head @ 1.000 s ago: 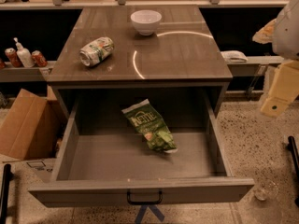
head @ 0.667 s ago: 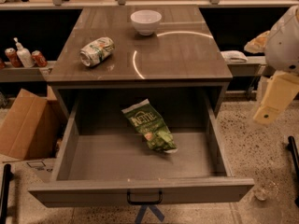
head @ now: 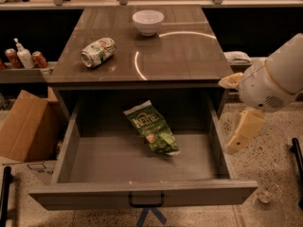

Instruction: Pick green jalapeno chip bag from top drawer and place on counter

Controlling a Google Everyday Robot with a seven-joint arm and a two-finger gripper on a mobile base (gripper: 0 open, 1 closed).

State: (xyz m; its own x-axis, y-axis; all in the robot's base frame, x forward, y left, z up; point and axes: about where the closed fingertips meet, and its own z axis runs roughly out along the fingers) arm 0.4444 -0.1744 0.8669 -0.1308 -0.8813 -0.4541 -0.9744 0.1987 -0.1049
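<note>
1. Camera view, work area: the counter point(head: 180, 51) stands at the centre of the frame, with the top drawer point(head: 142, 193) pulled fully out below its front edge. The drawer's black handle point(head: 147, 201) sits at the middle of its front panel.

2. Camera view, task item: the green jalapeno chip bag point(head: 151, 127) lies flat on the drawer floor, roughly central and a little toward the back. It is set diagonally, with the dark lettered end toward the back left and the lighter green end toward the front right. It touches no drawer wall, and nothing rests on it.

3. Camera view, gripper: the gripper point(head: 232, 112) hangs at the right of the frame, outside the drawer and beside its right wall, carried on a white rounded arm segment point(head: 272, 84). Its two cream fingers point(head: 244, 131) are spread well apart, one up at counter-edge height and the other pointing down alongside the drawer wall. Nothing is held between them. The gripper is well apart from the bag.

4. Camera view, counter contents: a white bowl point(head: 147, 21) stands upright near the back edge. A crushed green-and-white can point(head: 98, 51) lies on its side toward the left. The two items are apart from each other.

5. Camera view, surroundings: an open cardboard box point(head: 23, 126) sits on the floor just left of the drawer. Behind it, a low shelf point(head: 19, 74) carries two red cans point(head: 39, 59) and a white pump bottle point(head: 22, 56). The speckled floor point(head: 274, 150) shows at the right.
</note>
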